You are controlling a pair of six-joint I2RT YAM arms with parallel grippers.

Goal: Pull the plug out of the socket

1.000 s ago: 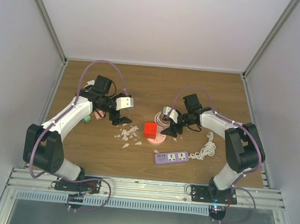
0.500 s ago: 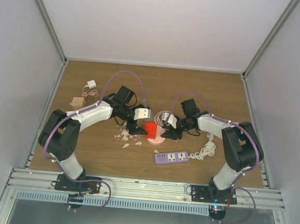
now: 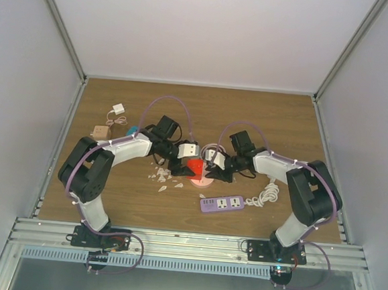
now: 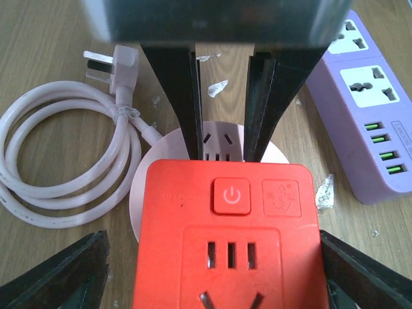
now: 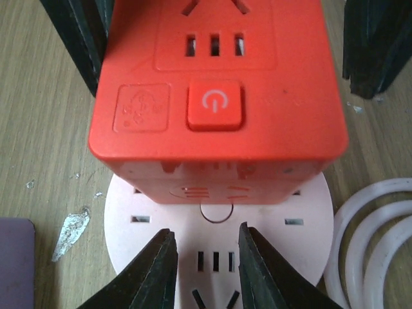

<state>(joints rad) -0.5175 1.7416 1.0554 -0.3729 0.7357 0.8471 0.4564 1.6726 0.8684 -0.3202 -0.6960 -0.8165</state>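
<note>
A red cube plug (image 3: pixel 194 166) stands plugged into a round pink socket (image 3: pixel 202 181) at mid table. My left gripper (image 3: pixel 181 167) is open wide. Its fingers (image 4: pixel 64 273) flank the red plug (image 4: pixel 228 244) on both sides, with a gap still showing on the left side. My right gripper (image 3: pixel 214 173) is open with a narrow gap. Its fingertips (image 5: pixel 158 264) hover over or rest on the pink socket (image 5: pixel 138 238), right in front of the red plug (image 5: pixel 215 77); I cannot tell whether they touch it.
A purple power strip (image 3: pixel 222 203) lies near the socket, toward the front. A white coiled cable (image 3: pixel 268 190) lies to its right. White scraps (image 3: pixel 162 177) litter the wood left of the socket. A white charger (image 3: pixel 118 109) and a small brown box (image 3: pixel 101 131) lie far left.
Both arms have closed in on the red plug. The left gripper swung right to straddle it. The right gripper slid left and down onto the pink socket.
</note>
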